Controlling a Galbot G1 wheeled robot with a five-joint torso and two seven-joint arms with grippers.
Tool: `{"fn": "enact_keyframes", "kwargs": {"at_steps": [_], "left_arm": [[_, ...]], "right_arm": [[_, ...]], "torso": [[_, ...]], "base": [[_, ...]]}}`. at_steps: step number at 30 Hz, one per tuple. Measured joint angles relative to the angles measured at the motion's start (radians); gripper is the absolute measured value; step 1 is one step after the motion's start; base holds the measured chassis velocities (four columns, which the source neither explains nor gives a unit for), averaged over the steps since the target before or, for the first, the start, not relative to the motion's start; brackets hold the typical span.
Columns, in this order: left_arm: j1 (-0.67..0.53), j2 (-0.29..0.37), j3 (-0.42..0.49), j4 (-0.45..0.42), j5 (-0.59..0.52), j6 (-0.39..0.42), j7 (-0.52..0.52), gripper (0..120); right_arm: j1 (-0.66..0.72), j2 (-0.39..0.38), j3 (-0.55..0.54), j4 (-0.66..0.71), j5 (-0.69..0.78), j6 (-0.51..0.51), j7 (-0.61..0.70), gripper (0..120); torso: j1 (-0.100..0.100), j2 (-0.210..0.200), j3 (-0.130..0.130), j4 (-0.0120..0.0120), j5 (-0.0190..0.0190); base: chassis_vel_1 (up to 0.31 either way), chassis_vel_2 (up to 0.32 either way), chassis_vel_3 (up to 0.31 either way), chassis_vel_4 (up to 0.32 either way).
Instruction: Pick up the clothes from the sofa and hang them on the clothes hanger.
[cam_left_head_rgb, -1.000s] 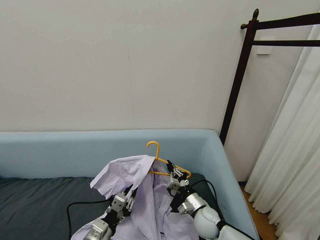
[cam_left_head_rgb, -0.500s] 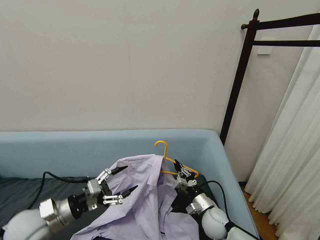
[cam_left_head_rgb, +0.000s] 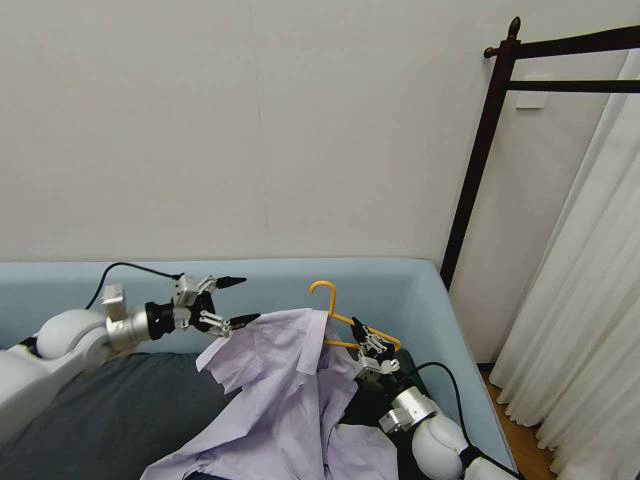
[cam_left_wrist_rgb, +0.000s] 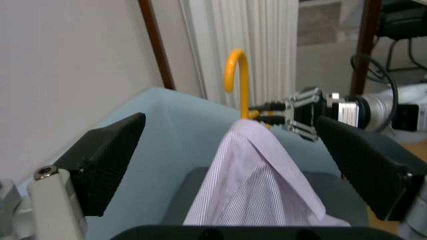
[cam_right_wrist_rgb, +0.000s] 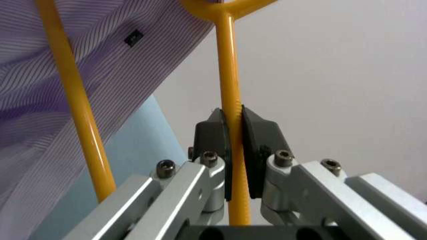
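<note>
Holding the yellow hanger (cam_left_head_rgb: 322, 296) by one of its sloping arms, my right gripper (cam_left_head_rgb: 372, 345) sits low at the sofa's (cam_left_head_rgb: 420, 290) right end. In the right wrist view its pads are pressed together on the thin rod (cam_right_wrist_rgb: 227, 65), so the grip looks firm. The lilac striped shirt (cam_left_head_rgb: 290, 400) is draped over the hanger, one shoulder up at the hook and the rest spilling down in folds onto the dark seat cushion (cam_left_head_rgb: 100, 420). My left gripper (cam_left_head_rgb: 250, 299) hovers above the cushion with its fingers spread wide and empty. The lower finger is just beside the shirt's raised shoulder, and I cannot tell whether it touches. From the left wrist view the collar (cam_left_wrist_rgb: 260, 190) lies between the two open pads (cam_left_wrist_rgb: 107, 160). I judge the shirt light and limp: it will sag, slide and bunch wherever it lacks support, and it could slip off the smooth hanger if tilted. The hanger is the stiff part, so the rod near the neck is the place to carry from, and the fabric is best pinched at the collar or a shoulder seam. The dark wooden clothes rack (cam_left_head_rgb: 480, 170) stands well apart, beyond the sofa's end, beside the curtain (cam_left_head_rgb: 590, 300).
</note>
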Motion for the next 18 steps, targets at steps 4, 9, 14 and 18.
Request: {"fn": "enact_keyframes", "kwargs": {"at_steps": [4,9,14,18], "left_arm": [[-0.104,-0.047,0.139,0.083,-0.001,0.019,0.059,100],[-0.174,-0.105,0.244,0.153,0.006,0.029,0.093,98],[-0.169,-0.161,0.253,0.199,0.005,0.035,0.09,100],[-0.171,-0.188,0.269,0.225,0.012,0.036,0.088,96]], "right_arm": [[-0.001,-0.005,0.005,-0.001,-0.016,0.014,0.0,4],[0.01,-0.004,0.01,-0.011,-0.048,0.039,0.0,4],[0.02,-0.004,0.021,-0.015,-0.093,0.062,0.0,4],[0.021,-0.009,0.022,-0.015,-0.104,0.069,0.0,4]], "torso": [[0.0,0.0,0.0,0.0008,0.0007],[0.0,0.0,0.0,0.0009,0.0004],[0.0,0.0,0.0,0.0007,0.0004],[0.0,0.0,0.0,0.0007,0.0002]], "base": [[0.0,0.0,0.0,0.0],[0.0,0.0,0.0,0.0],[0.0,0.0,0.0,0.0],[0.0,0.0,0.0,0.0]]}}
